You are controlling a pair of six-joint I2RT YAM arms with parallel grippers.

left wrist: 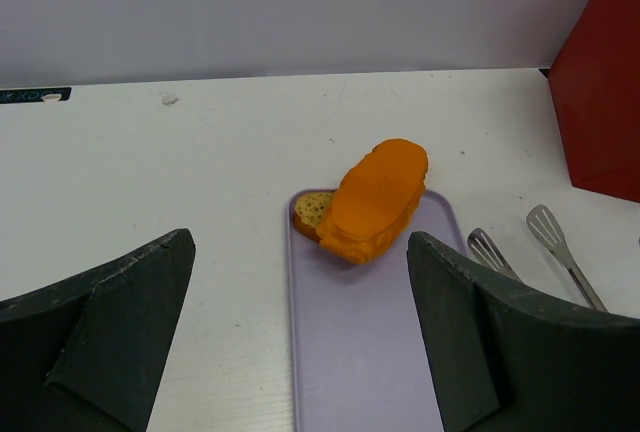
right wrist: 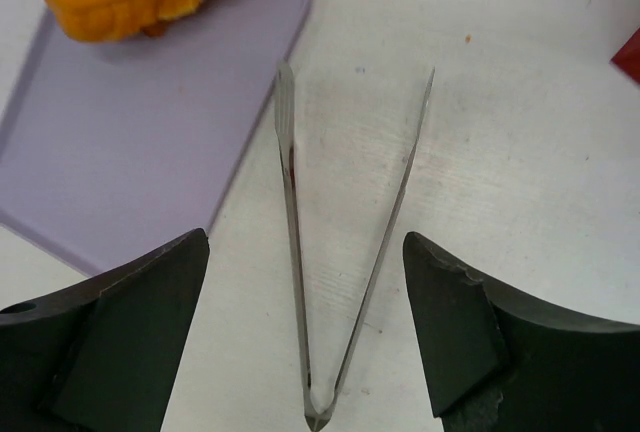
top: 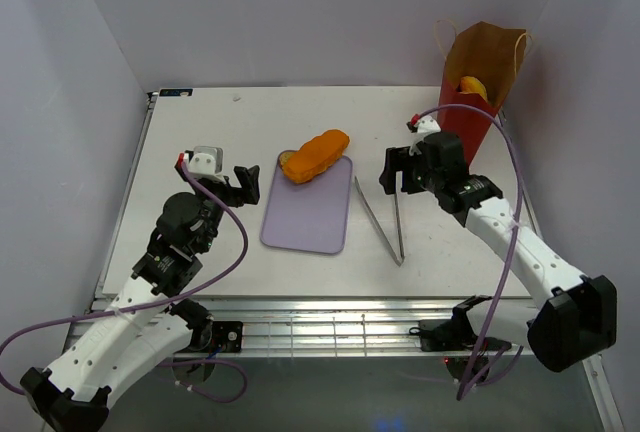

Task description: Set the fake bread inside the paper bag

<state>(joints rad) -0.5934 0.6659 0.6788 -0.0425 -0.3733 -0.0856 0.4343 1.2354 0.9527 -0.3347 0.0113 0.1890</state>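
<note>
A long orange-brown loaf (top: 315, 154) lies on the far end of the lavender tray (top: 308, 214), with a small split bun piece (top: 286, 158) tucked against its left side. Both show in the left wrist view: loaf (left wrist: 375, 200), bun piece (left wrist: 313, 210). The paper bag (top: 478, 92) stands at the far right, red below and brown above, with a yellow pastry (top: 472, 85) showing in its mouth. My left gripper (top: 249, 180) is open and empty, left of the tray. My right gripper (top: 400, 169) is open and empty above the tongs, just left of the bag.
Thin metal tongs (top: 385, 217) lie right of the tray, also in the right wrist view (right wrist: 340, 242) between my fingers (right wrist: 120, 322). The bag's red wall (left wrist: 605, 102) fills the right edge of the left wrist view. White walls close in the table.
</note>
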